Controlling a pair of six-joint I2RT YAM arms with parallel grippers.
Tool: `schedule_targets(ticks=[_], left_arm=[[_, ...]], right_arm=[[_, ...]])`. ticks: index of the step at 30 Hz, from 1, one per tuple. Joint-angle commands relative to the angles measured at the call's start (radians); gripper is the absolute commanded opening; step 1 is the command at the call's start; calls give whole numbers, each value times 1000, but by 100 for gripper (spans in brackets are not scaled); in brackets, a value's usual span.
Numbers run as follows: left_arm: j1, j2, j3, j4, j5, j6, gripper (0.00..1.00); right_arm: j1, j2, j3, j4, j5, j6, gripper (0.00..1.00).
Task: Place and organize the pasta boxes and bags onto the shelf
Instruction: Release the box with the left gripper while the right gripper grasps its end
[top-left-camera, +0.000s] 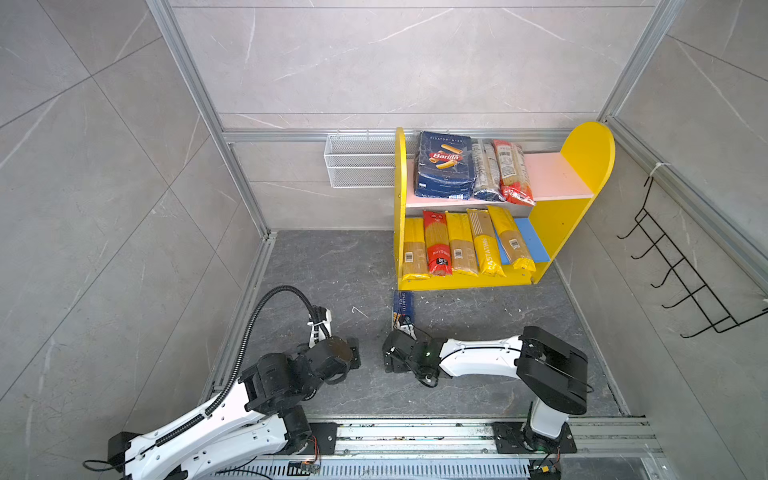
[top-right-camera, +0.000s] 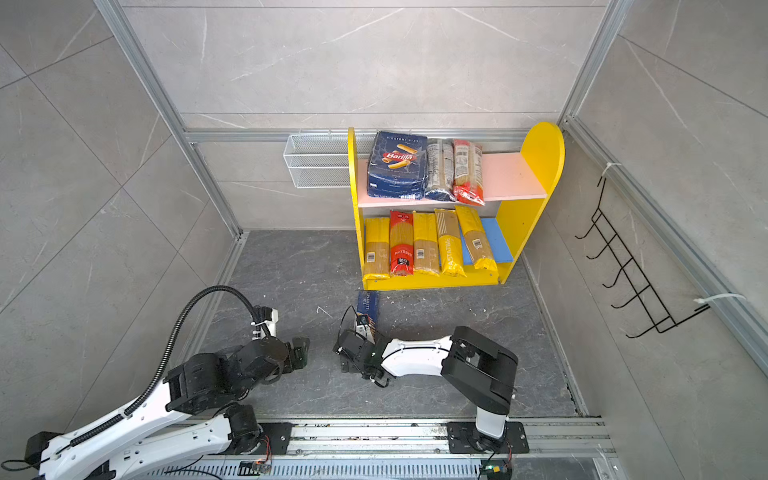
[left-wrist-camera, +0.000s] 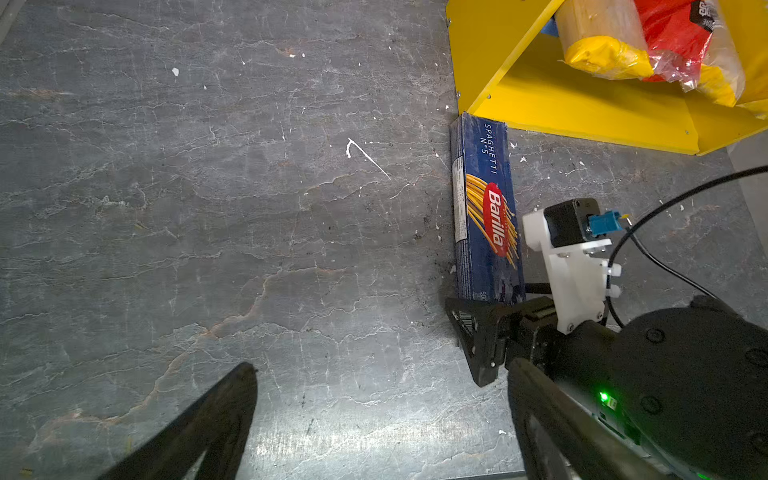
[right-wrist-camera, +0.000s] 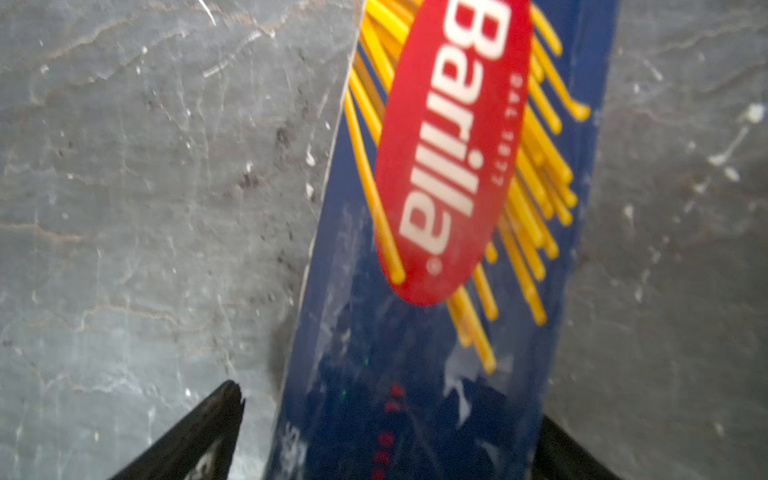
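Seven bags (top-left-camera: 459, 245) and the rigatoni box (top-left-camera: 445, 164) are already set on the shelf (top-left-camera: 590, 153). Only the long, dark-blue spaghetti box (left-wrist-camera: 486, 208) is left, laid flat on the bench (left-wrist-camera: 208, 208) against the shelf's foot, its near end straddled, ungripped, by the wide right claw (right-wrist-camera: 390, 432); the left claw (left-wrist-camera: 382, 374) is spread wide, empty

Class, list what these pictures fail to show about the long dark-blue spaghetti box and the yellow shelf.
Long dark-blue Barilla spaghetti box: near end hidden under the right gripper in both top views.
Right wrist view: blurred; both black fingers cut by the edge, box contact unclear.
Yellow two-tier shelf: blue lower board mostly covered by slim spaghetti bags.
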Motion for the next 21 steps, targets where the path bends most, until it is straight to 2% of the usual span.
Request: schedule_targets(ticks=[1, 16, 21], left_arm=[[1, -9, 3, -26, -44, 8, 96], [2, 15, 14, -22, -37, 40, 100], [3, 31, 6, 0, -32, 50, 100]], right_arm=[[3, 85, -6, -34, -41, 45, 94], [3, 147, 14, -155, -63, 76, 88], [3, 149, 14, -166, -72, 76, 78]])
